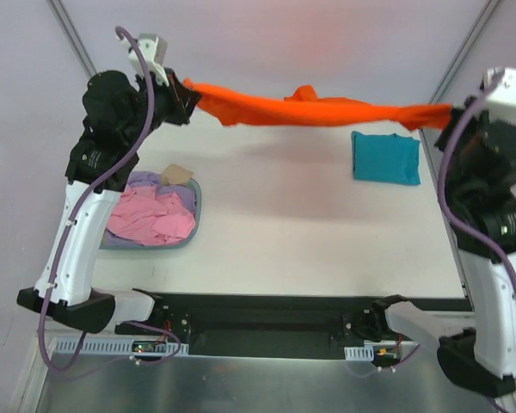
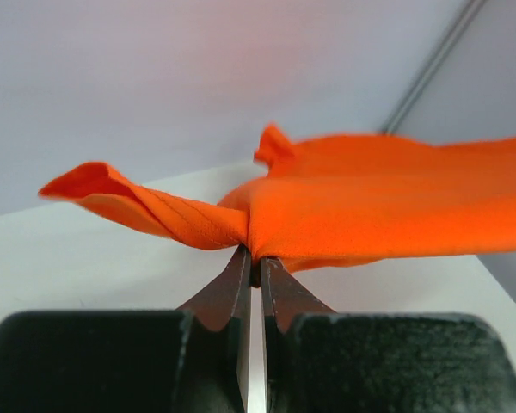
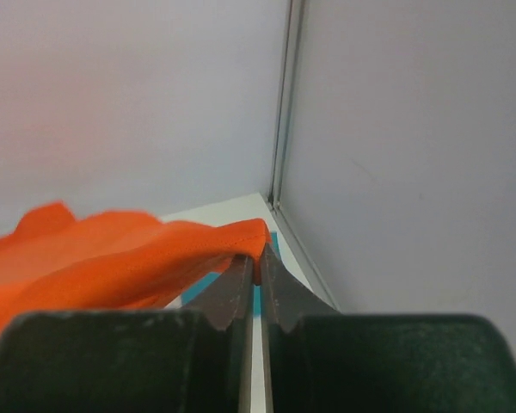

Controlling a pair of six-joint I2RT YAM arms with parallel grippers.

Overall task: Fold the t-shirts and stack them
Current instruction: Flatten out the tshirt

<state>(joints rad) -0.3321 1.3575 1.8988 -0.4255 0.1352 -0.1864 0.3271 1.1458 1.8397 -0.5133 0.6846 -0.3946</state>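
The bright orange-red t-shirt (image 1: 314, 110) hangs stretched in the air across the back of the table, between both grippers. My left gripper (image 1: 192, 96) is shut on its left end; in the left wrist view the cloth (image 2: 370, 206) bunches at the closed tips (image 2: 254, 262). My right gripper (image 1: 445, 114) is shut on its right end, with the cloth (image 3: 112, 258) pinched at the tips (image 3: 257, 258). A folded teal t-shirt (image 1: 385, 157) lies flat on the table at the back right, under the orange one's right part.
A translucent blue basket (image 1: 193, 225) at the left holds crumpled pink (image 1: 150, 217), lavender (image 1: 146, 181) and tan (image 1: 177, 174) shirts. The white table (image 1: 310, 232) meets grey walls at the back and sides.
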